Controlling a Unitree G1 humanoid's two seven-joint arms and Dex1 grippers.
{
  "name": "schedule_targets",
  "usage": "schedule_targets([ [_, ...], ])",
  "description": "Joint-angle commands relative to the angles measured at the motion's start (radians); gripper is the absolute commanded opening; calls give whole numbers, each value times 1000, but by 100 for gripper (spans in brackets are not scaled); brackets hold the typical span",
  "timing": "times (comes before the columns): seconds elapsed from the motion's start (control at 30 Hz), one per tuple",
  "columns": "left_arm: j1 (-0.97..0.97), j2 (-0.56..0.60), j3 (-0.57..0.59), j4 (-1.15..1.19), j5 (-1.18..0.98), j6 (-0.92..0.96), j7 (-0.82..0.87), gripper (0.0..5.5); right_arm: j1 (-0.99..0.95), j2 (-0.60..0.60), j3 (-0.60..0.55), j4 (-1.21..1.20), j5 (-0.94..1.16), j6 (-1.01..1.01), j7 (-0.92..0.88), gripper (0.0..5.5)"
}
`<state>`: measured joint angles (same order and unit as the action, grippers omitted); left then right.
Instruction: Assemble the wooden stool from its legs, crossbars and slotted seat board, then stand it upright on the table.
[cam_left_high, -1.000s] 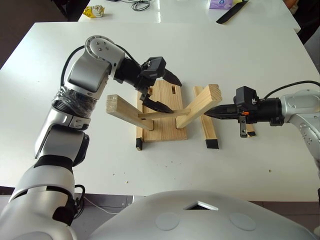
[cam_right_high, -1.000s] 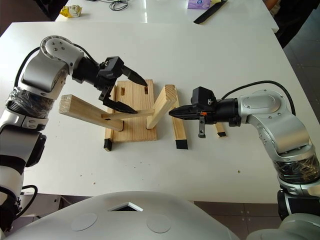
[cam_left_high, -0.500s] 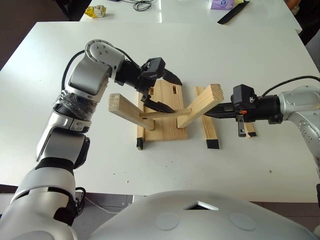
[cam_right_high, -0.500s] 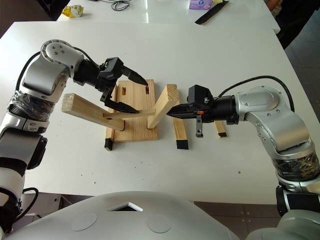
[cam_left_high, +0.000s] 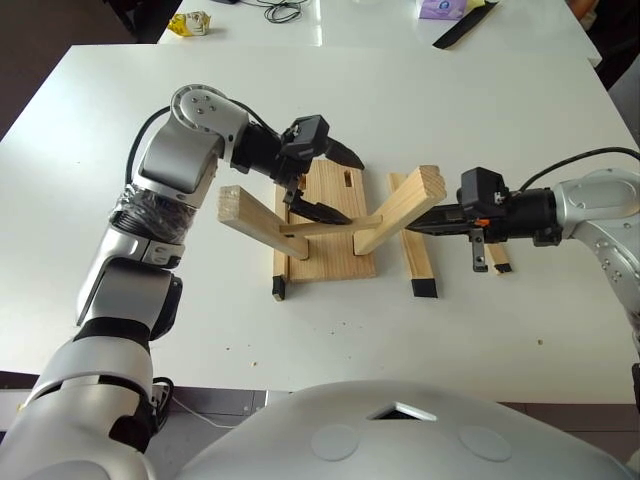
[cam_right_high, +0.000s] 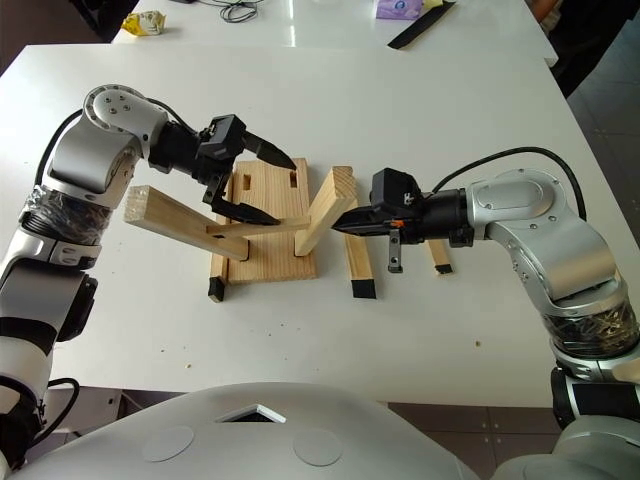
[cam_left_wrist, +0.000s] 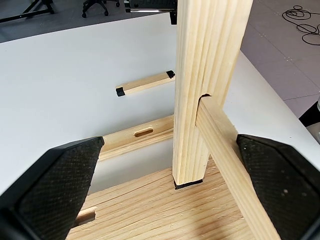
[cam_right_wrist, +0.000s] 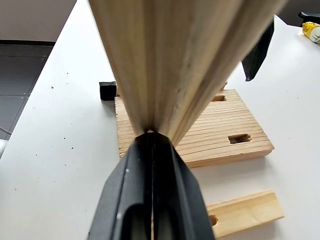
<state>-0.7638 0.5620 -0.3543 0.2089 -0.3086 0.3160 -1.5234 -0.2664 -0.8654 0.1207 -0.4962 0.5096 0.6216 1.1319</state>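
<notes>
Left arm: elbow raised, forearm angled in toward the centre. The left gripper (cam_left_high: 354, 191) hangs over the seat board (cam_left_high: 335, 258) with jaws spread wide, one finger right at the crossbar (cam_left_high: 322, 228) and the other beyond it. Contact with the crossbar cannot be determined.

Right arm: extended level from the right side. The right gripper (cam_left_high: 418, 225) has jaws closed together, tips pressed against the side of the right leg (cam_left_high: 402, 208).

Assembly: the left leg (cam_left_high: 248, 220) and right leg are joined by the crossbar. Both legs are tilted, with their lower ends on the seat board. The board lies flat at the centre of the surface (cam_left_high: 480, 110), slots visible. The wood is pale.

A loose slotted leg (cam_left_high: 415, 262) lies just right of the board, with a short bar (cam_left_high: 498, 262) beyond it. Another piece (cam_left_high: 279, 282), black-capped, lies along the board's left edge.

The surface is white. A second white table (cam_left_high: 370, 20) stands behind it, carrying a yellow packet (cam_left_high: 190, 22).
</notes>
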Motion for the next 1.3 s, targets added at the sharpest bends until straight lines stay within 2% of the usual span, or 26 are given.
schedule_targets([
  [0.03, 83, 3, -68, 26, 100, -2, 55, 492, -28, 23, 22, -34, 25, -2, 6, 2],
  [0.4, 136, -9, -90, 119, 144, -68, 110, 492, -40, 29, 28, -38, 30, 5, 6, 2],
  [0.57, 118, -45, -64, 162, 136, -79, 169, 492, -49, 32, 33, -31, 27, 2, 10, 2],
  [0.9, -29, -119, 149, 246, 58, -74, 340, 492, -9, 21, -2, 2, -16, -32, -26, 2],
  [1.13, -31, -53, 290, 217, 60, -78, 457, 492, 77, 2, -71, 1, -33, -51, -83, 2],
  [1.3, 59, 39, 424, 87, 62, -49, 598, 492, 182, -20, -228, -21, -13, -37, -139, 2],
])
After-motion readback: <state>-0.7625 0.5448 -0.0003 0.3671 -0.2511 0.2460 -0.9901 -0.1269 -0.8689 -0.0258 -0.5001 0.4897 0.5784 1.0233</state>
